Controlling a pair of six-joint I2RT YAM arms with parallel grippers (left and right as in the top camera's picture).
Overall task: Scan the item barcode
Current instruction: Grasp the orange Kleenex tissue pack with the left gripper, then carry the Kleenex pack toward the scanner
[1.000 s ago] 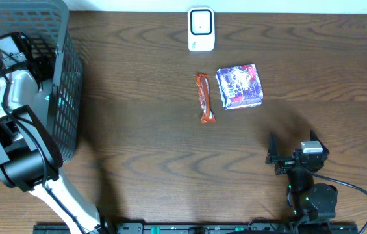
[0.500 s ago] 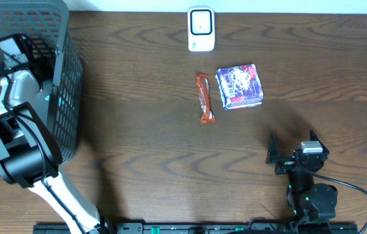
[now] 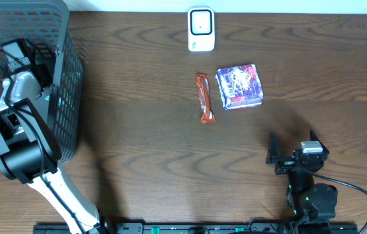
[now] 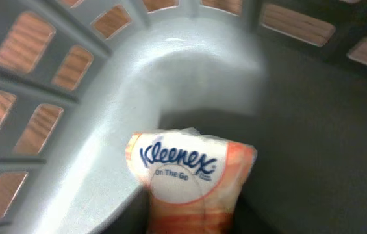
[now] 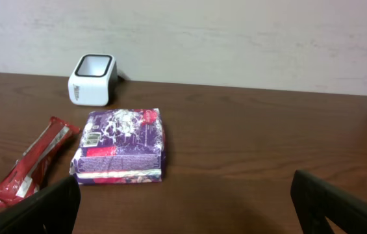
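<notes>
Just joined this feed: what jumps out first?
The grey basket at far left, with the left arm down inside it; its wrist camera is filled by a Kleenex pack in there. Mid-table lie a red bar and purple packet, side by side near the white scanner.

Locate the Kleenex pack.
Left wrist view shows the Kleenex pack inside the grey basket, by its curved wall; the basket stands far left in the overhead view.

One each: basket [image 3: 66, 78], scanner [image 3: 201, 29], bar [image 3: 203, 97], packet [image 3: 240, 86], apparently tissues [image 4: 189, 175].
</notes>
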